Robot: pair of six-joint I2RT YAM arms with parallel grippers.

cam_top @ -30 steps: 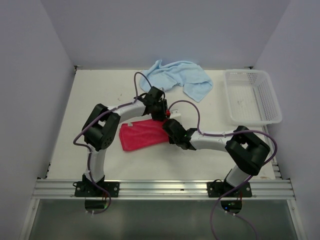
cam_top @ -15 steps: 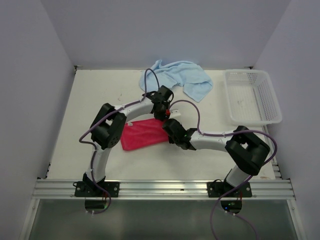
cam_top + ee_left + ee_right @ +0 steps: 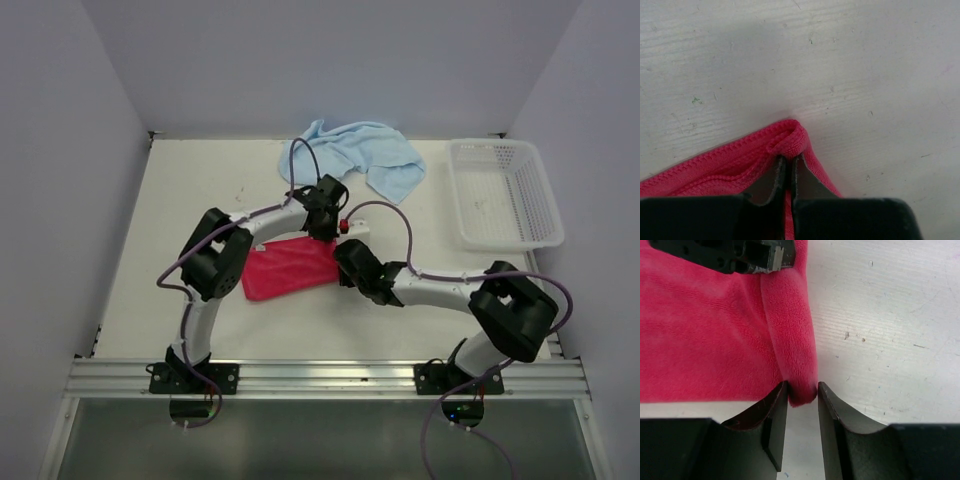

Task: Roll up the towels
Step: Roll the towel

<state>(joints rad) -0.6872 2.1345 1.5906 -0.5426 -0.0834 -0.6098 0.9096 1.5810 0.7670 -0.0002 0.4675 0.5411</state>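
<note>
Right gripper (image 3: 802,390), near end of the red towel's right edge: jaws were together a second ago and are now parted. They flank the end of a turned-over lip of cloth; the grip looks loosened, not clamped. The right arm's elbow has also swung out right and nearer.

Red towel (image 3: 285,270): lies mid-table between the arms, mostly flat. Only the right edge is curled over, by about one turn.

Left gripper (image 3: 788,161), far right corner of the same towel: jaws were apart a second ago and are now pinched together on the hemmed corner. That arm has shifted slightly right.

Read: the hold has passed from right to left. Probably the right is letting go to regrip so both ends of the lip can be rolled leftwards together. The roll has barely started, so the task is at an early stage.

Blue towel (image 3: 355,155): crumpled at the far edge of the table (image 3: 200,190), well apart from both grippers, untouched.

White basket (image 3: 505,245): far right, nothing visible in it.

Count: 2 towels (1 red, 1 blue), 1 basket, 2 arms.
</note>
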